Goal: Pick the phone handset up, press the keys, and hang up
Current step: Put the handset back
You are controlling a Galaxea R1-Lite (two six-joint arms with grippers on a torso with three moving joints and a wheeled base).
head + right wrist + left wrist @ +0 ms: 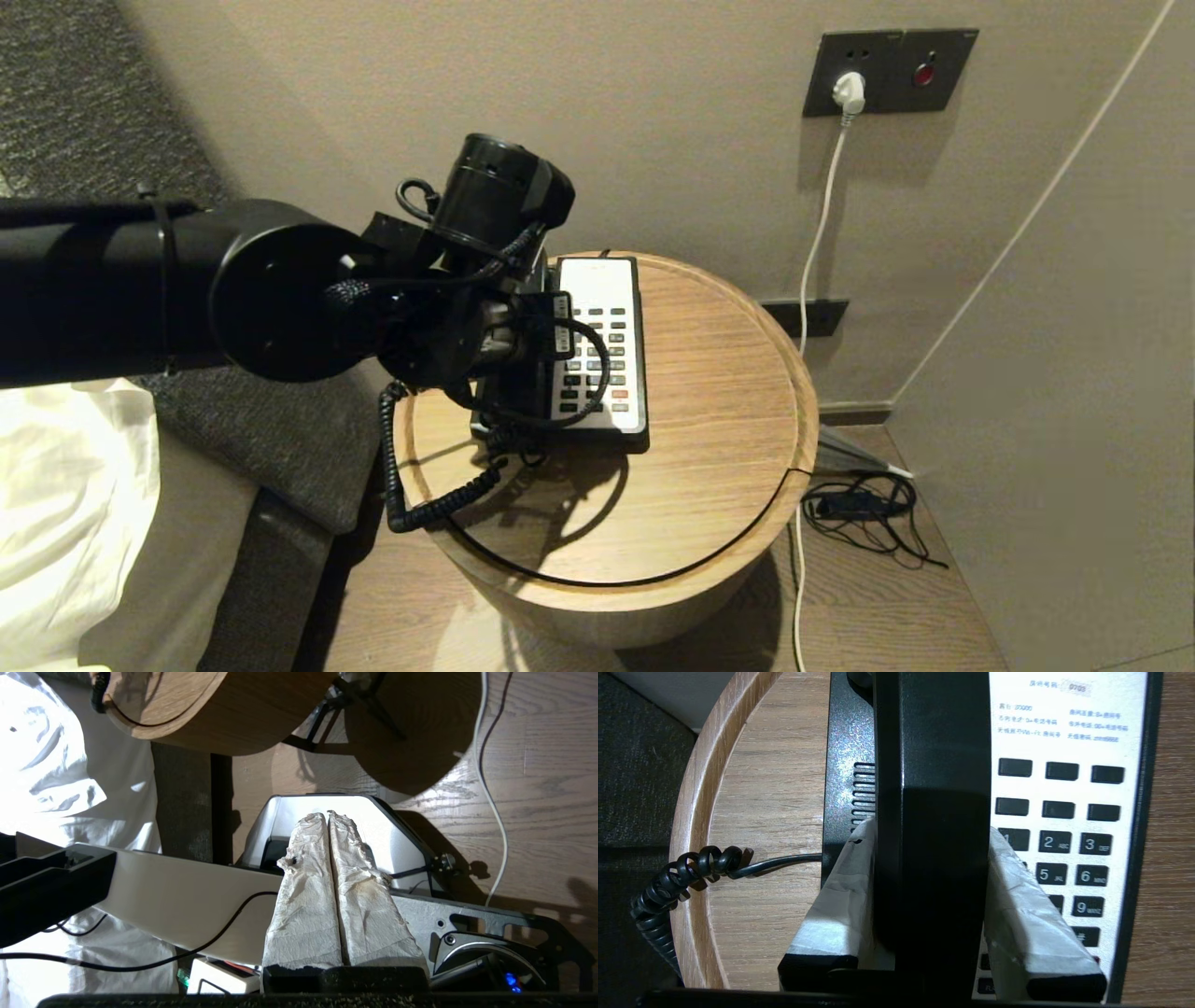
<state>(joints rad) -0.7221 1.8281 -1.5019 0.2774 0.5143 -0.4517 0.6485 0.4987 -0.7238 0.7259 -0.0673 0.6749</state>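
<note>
- Coiled cord (425,495) hanging over left edge of round wooden bench (719,411), running up toward the phone.
- Left gripper (931,896) low over left side of phone base (602,350), paper-wrapped fingers (831,910) closed on the phone handset (934,812), one on each long side.
- Handset lying lengthwise along the base's left part, just beside the keys (597,359); not clear whether seated in the cradle or slightly lifted.
- Keys on white faceplate to the right of the handset, red button (619,394) near front rows, some covered by the left gripper.
- Right gripper (329,816) parked low beside the bench, above wooden floor (537,788), fingers pressed together, holding nothing.
- White cable (822,215) from wall socket (887,70) down behind the bench.
</note>
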